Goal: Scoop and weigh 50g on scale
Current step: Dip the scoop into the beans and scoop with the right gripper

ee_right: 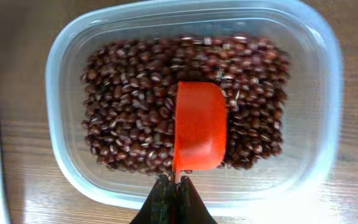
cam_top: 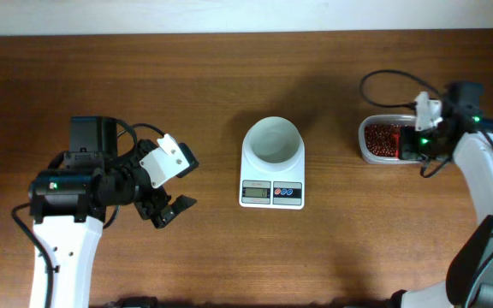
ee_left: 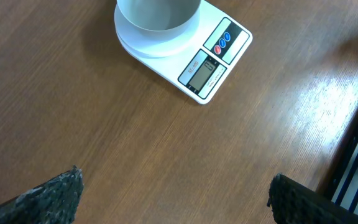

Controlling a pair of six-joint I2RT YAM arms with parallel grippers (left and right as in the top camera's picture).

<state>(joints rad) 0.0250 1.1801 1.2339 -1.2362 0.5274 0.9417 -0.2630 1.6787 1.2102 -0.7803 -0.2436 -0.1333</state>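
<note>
While the right gripper (ee_right: 174,191) is pinched tight on the thin handle of a red-orange scoop (ee_right: 199,127), its two dark fingers meet at the bottom edge of the right wrist view with no gap between them. The scoop's bowl reaches forward from the fingertips and lies tilted among the beans (ee_right: 129,99), its rounded front end touching the heap. These small dark red-brown grains fill the floor of a clear rectangular tub (ee_right: 56,130), which stands on the wooden table (cam_top: 229,68) at the right side, directly under this gripper (cam_top: 419,141).

Over at the left, the left gripper (ee_left: 176,196) hangs spread wide and holds nothing; only its two textured black fingertips (ee_left: 55,193) show at the lower corners of its own camera view, with bare wood between them.

Ahead of those open fingers, well apart, sits the scale (ee_left: 219,59), white with a grey display and one red and two blue round buttons. Its display and the fine print beside the buttons are too small to read. A white round bowl (ee_left: 160,18) stands on its platform. From overhead the scale (cam_top: 272,195) lies at the table's centre, between the two arms, and the beans (cam_top: 382,137) are well to its right.
</note>
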